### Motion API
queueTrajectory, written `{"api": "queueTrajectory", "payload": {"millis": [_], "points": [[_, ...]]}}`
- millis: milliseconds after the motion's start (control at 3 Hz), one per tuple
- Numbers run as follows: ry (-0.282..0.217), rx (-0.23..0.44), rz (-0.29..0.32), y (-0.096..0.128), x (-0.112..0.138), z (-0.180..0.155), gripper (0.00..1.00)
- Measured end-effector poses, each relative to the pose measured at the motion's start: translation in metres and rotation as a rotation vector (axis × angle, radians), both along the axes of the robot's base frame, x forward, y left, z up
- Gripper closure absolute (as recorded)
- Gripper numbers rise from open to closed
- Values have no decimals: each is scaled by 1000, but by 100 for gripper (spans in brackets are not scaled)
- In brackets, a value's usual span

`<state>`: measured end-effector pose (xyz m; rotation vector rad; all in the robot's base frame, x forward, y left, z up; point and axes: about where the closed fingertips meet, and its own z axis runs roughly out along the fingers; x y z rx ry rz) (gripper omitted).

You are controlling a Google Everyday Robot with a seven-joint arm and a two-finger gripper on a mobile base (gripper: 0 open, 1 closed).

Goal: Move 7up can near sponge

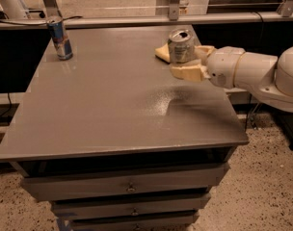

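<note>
The 7up can [180, 45], silver with a pull-tab top, is held upright in my gripper [187, 61] above the right part of the grey table [108, 95]. The cream fingers [187, 72] are shut around the can's lower half. The pale-yellow sponge [161, 52] lies on the table just behind the can; only its left end shows, the rest is hidden by the can and gripper. My white arm [252, 73] reaches in from the right edge of the view.
A slim blue-and-silver can [59, 37] stands at the table's far left corner. Drawers [129, 186] sit under the table top. A metal rail [137, 19] and dark counters run behind the table. Speckled floor lies to the right.
</note>
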<state>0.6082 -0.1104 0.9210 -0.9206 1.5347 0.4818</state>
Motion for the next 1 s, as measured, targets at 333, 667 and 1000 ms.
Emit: {"api": "queueTrajectory", "payload": {"millis": [333, 667, 1000], "points": [[-15, 37, -85, -37, 46, -11, 100], [-21, 58, -143, -59, 82, -22, 100], [-9, 65, -190, -73, 111, -34, 100]]}}
